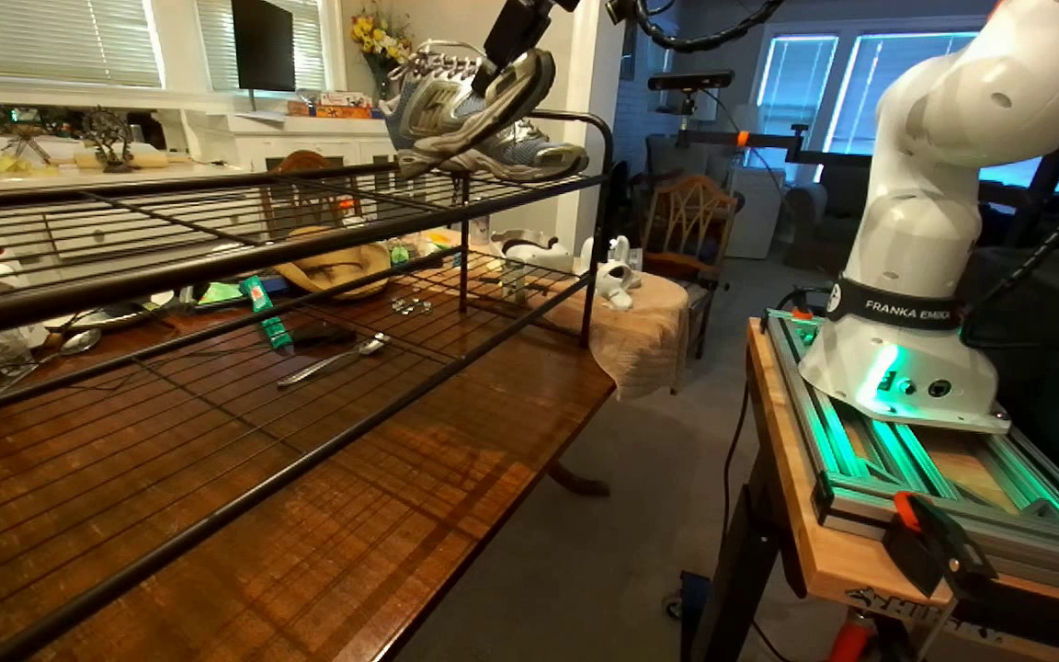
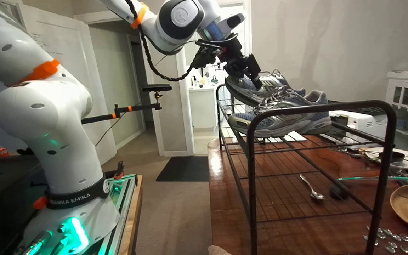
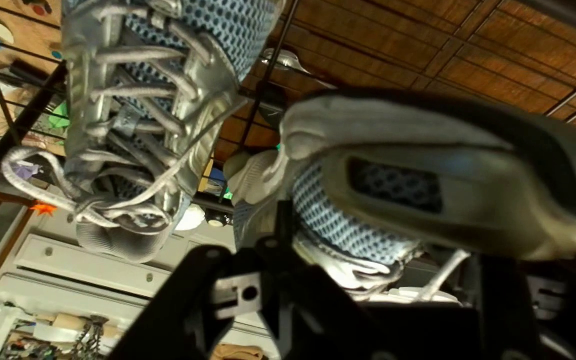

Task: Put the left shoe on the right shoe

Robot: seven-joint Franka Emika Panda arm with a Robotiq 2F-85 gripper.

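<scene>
A black two-finger gripper [image 3: 383,240] appears to pinch the forefoot of what is probably the left shoe [image 1: 456,115], a silver-grey and blue mesh runner, tilted toe-up above the top shelf of a black wire metal shoe rack [image 2: 251,177]. The matching silver-and-blue right shoe [image 2: 290,120] sits upright on the rack near its arched black end bar [image 2: 360,104], toe at the rack's front edge. Whether the left shoe's heel touches the rack cannot be told. It should be light, with soft, giving mesh above a stiffer, grippy sole, hardly fragile; a forefoot hold will likely let the heel droop, so a grip nearer the middle would balance better. Air above the rack looks open; the end bar and front edge, where the right shoe could be nudged off, leave least room
</scene>
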